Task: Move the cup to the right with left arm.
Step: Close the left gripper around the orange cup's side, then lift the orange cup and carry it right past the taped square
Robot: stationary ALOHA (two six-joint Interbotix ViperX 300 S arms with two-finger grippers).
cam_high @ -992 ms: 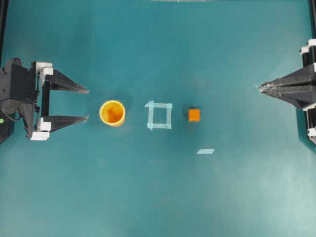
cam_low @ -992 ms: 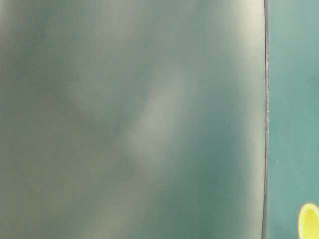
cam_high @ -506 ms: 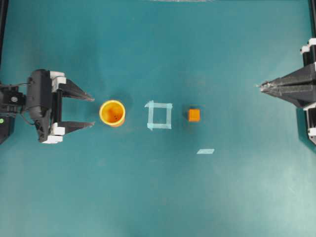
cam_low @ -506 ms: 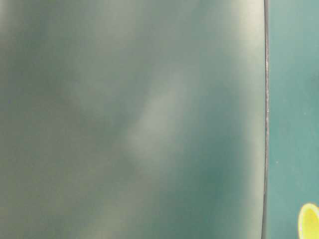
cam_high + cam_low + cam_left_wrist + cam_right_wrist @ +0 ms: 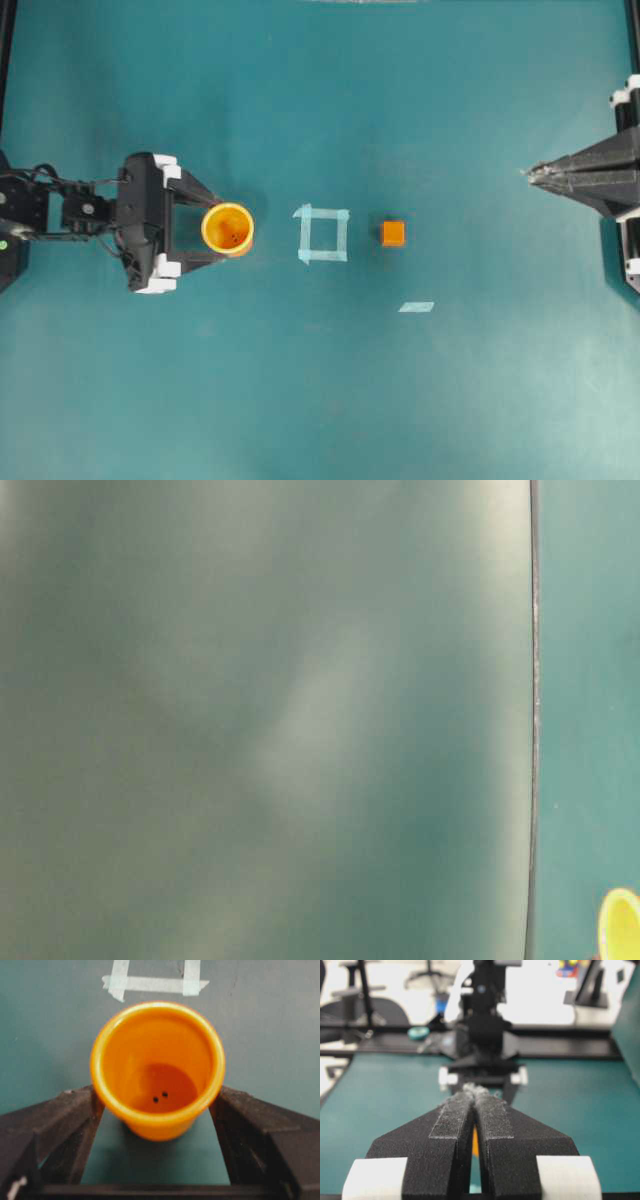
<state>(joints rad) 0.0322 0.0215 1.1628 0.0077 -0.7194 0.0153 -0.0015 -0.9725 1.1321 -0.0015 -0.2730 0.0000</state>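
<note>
Left tool (image 5: 205, 230) straddles cup (image 5: 228, 229); tape square (image 5: 323, 234), cube (image 5: 393, 233) rightward.

Left pincer (image 5: 207, 229) spread around cup (image 5: 228, 229); right pincer (image 5: 527, 176) closed, far right.

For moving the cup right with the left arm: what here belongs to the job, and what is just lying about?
Job: cup; left pincer, open, fingers either side of the cup.
Lying about: tape square; orange cube; loose tape strip; right pincer, shut.

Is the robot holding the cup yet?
No. The left gripper is open, one finger on each side of the cup. The right gripper is shut and empty.
</note>
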